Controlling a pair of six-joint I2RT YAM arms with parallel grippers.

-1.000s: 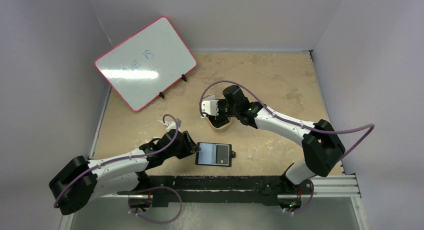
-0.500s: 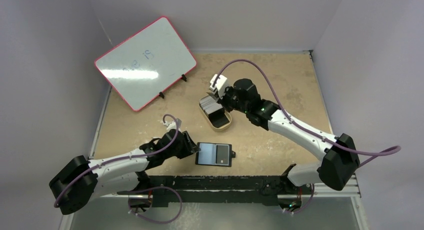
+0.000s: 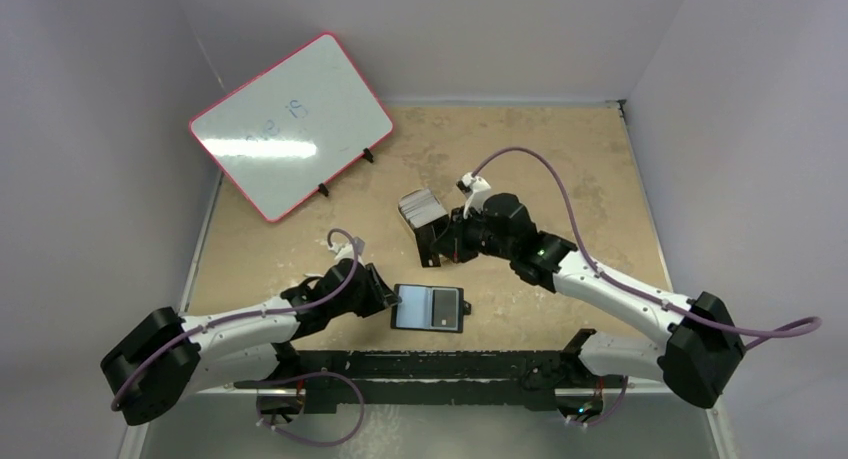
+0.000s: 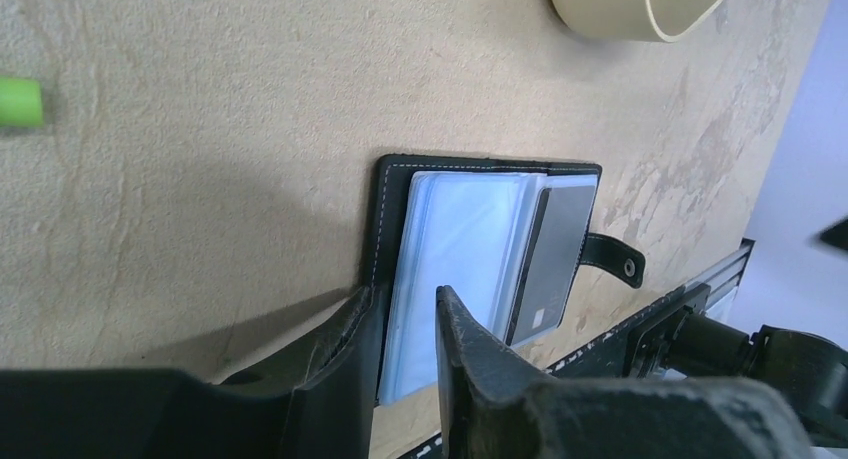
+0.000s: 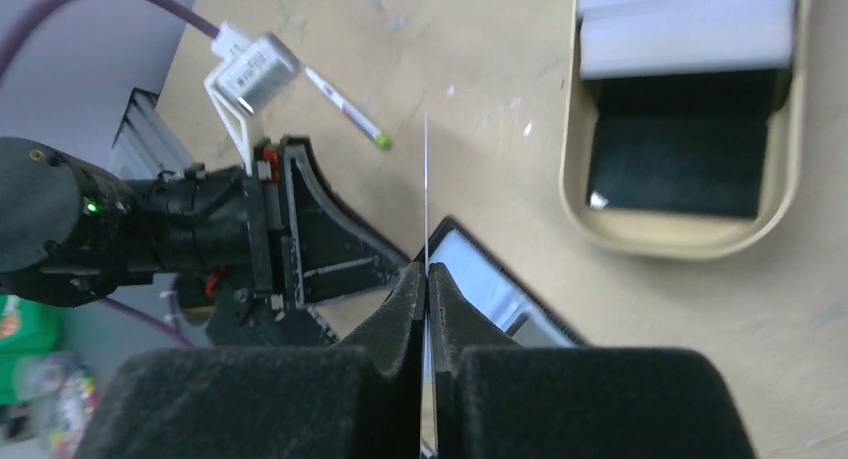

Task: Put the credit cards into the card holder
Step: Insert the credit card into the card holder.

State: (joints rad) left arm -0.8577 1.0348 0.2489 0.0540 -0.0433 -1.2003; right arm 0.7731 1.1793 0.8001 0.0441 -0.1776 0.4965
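Observation:
The card holder (image 3: 432,307) lies open on the table, black with bluish-grey sleeves (image 4: 470,234) and a dark card in its right half. My left gripper (image 4: 403,294) stands open astride its near edge, one finger by the black cover, the other over the sleeves. In the top view the left gripper (image 3: 393,299) sits at the holder's left edge. My right gripper (image 5: 426,269) is shut on one thin credit card (image 5: 426,179), seen edge-on, between the holder (image 5: 490,284) and the tin. The other credit cards (image 3: 422,207) are stacked in the tan tin (image 5: 572,149).
A silver pen (image 5: 345,104) with a green tip lies left of the holder. A red-framed whiteboard (image 3: 290,124) stands propped at the back left. The black rail (image 3: 450,364) runs along the near table edge. The right gripper (image 3: 436,251) hovers between the tin and the holder.
My right arm has lifted a card from the tin and swung back toward the card holder. My left gripper's jaws have narrowed at the holder's edge.

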